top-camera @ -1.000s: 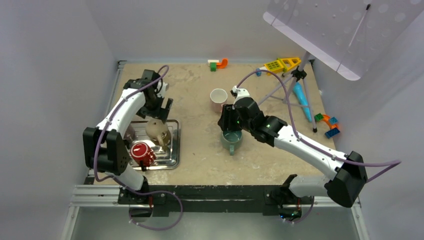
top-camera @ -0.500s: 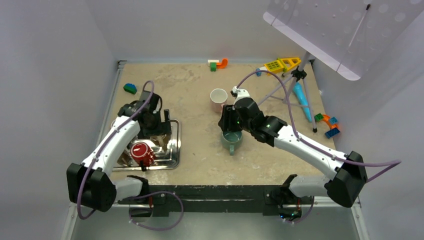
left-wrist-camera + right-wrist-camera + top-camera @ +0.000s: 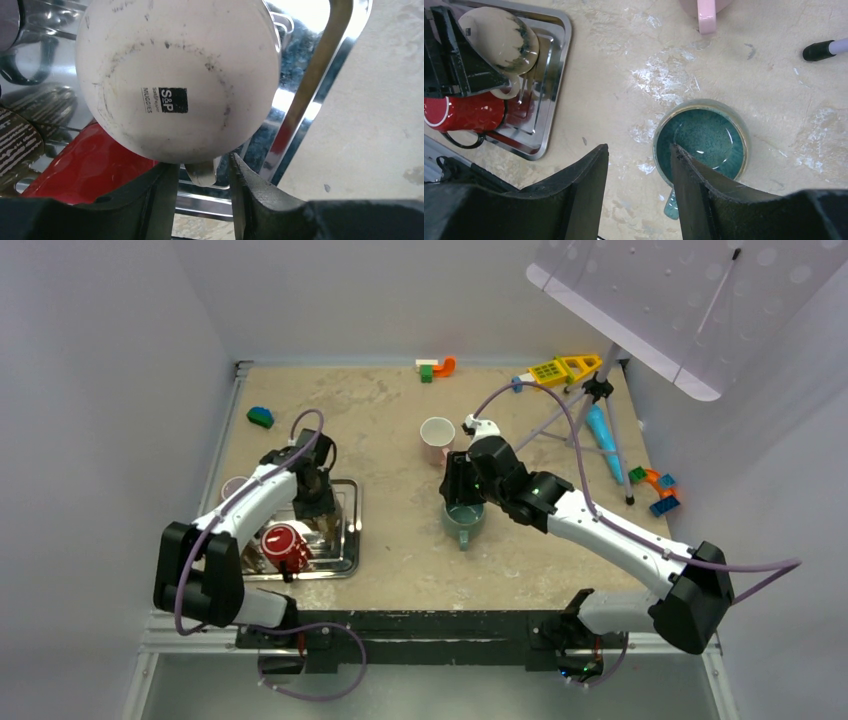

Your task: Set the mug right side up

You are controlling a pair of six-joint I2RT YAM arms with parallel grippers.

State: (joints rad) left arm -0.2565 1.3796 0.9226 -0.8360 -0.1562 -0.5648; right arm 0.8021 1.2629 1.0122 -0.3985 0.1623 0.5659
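A cream mug (image 3: pixel 175 75) lies bottom up in the steel tray (image 3: pixel 320 75), its stamped base facing the left wrist camera. My left gripper (image 3: pixel 202 161) is low over it, mostly hiding it in the top view. The mug's handle (image 3: pixel 202 175) sits between the jaws, which are open with a narrow gap on each side. My right gripper (image 3: pixel 638 147) hangs open and empty just above a teal mug (image 3: pixel 704 140) standing upright on the table, one finger over its rim.
A red mug (image 3: pixel 284 545) lies on its side in the tray (image 3: pixel 350 530) beside the cream one, and a dark mug sits at the tray's left. A pink mug (image 3: pixel 436 438) stands behind the teal mug (image 3: pixel 463 518). A tripod (image 3: pixel 590 410) and toy blocks (image 3: pixel 260 417) lie farther back.
My left arm came down from behind the tray onto the cream mug, and its jaws narrowed from wide open to close around the handle. The right arm has stayed put.
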